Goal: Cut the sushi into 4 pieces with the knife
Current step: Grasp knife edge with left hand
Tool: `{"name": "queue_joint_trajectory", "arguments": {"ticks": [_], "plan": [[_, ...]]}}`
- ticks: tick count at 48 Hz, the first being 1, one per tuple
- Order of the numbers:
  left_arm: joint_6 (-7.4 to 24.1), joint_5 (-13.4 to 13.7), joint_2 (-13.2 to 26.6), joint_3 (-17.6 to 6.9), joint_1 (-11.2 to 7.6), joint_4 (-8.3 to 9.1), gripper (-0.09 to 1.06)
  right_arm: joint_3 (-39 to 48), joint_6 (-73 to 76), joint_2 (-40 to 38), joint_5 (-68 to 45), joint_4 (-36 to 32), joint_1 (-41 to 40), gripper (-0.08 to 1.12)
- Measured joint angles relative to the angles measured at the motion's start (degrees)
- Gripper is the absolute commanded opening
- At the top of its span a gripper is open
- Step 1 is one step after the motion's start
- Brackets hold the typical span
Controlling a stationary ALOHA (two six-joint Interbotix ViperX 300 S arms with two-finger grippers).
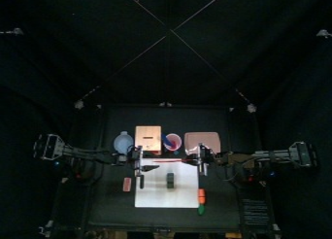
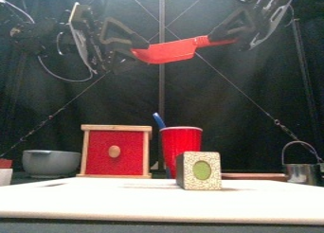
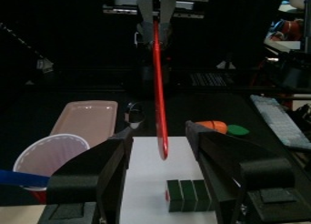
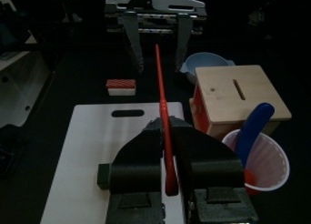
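Note:
High above the white cutting board [image 1: 158, 191], a red toy knife [image 2: 171, 50] hangs level between my two grippers. My right gripper [image 4: 165, 127] is shut on one end of it. The left gripper [image 3: 159, 141] stands open, with the knife's [image 3: 159, 82] other end between its spread jaws; I see no contact. The dark green sushi roll [image 2: 199, 170] lies on its side on the board [image 2: 152, 194] below them. The top view shows the left gripper [image 1: 139, 157] and right gripper [image 1: 195, 157] facing each other over the board's back edge.
Behind the board stand the blue-grey bowl [image 1: 123, 141], the wooden box [image 1: 149, 138], the red cup [image 2: 180, 150] with a blue knife [image 2: 159, 119], and the pink tray [image 1: 201, 141]. A metal pot [image 2: 300, 166] sits at the right. Small toy foods lie left [image 1: 127, 185] and right [image 1: 201, 197] of the board.

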Motion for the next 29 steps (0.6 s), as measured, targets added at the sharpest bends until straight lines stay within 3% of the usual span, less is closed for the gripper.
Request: {"name": "queue_joint_trajectory", "arguments": {"ticks": [9,24,29], "plan": [[-0.1,0.0,0.3,-0.2,0.53,0.0,0.69,0.0,0.0,0.0,0.0,-0.1,-0.1,0.11],[0.3,-0.3,0.3,-0.1,0.7,0.26,0.18,0.1,0.3,0.4,0.0,0.3,-0.7,0.1],[0.3,-1.3,0.3,0.4,0.79,1.23,0.08,0.3,0.4,1.1,0.0,0.3,-0.4,0.09]]}}
